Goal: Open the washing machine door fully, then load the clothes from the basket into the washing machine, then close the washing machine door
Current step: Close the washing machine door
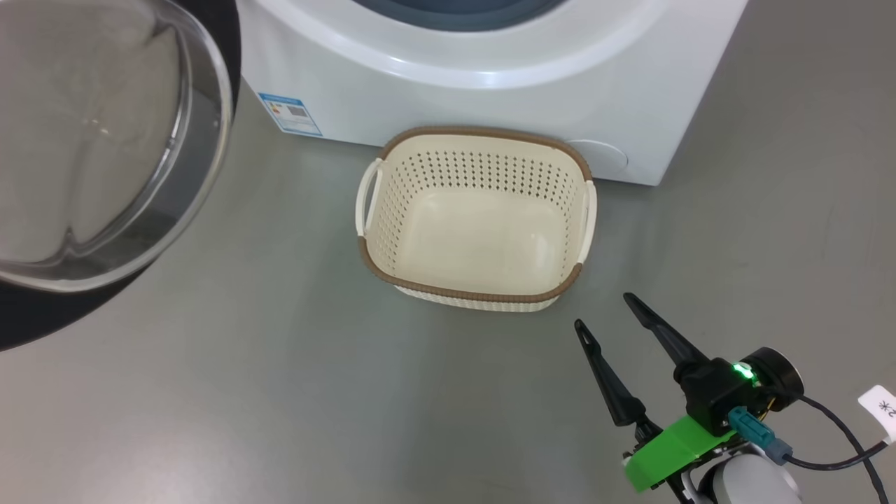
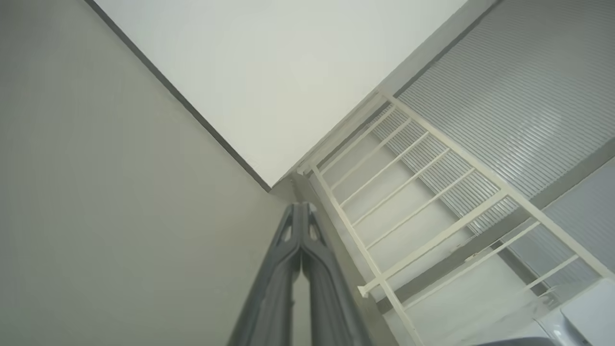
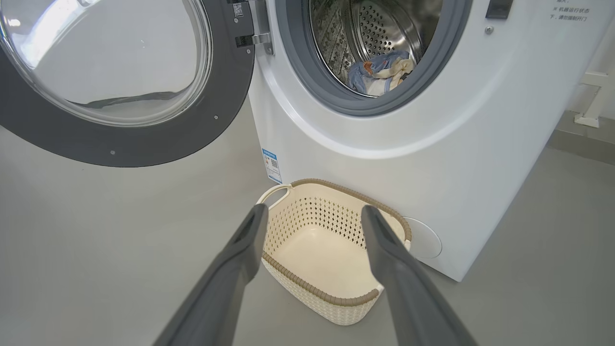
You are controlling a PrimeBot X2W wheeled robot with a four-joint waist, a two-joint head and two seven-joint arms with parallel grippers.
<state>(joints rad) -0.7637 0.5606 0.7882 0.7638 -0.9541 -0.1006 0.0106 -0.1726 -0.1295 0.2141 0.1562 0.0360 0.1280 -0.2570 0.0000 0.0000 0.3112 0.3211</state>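
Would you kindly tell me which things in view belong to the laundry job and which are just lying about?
Job:
door, open
machine
clothes, inside the drum
basket, empty
right gripper, open

Just there:
blue label
white railing

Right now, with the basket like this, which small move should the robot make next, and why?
Probably swing the open, empty right gripper left toward the washing machine door, to begin pushing its rim shut. The basket is empty, the clothes lie inside the drum, and the door stands wide open.
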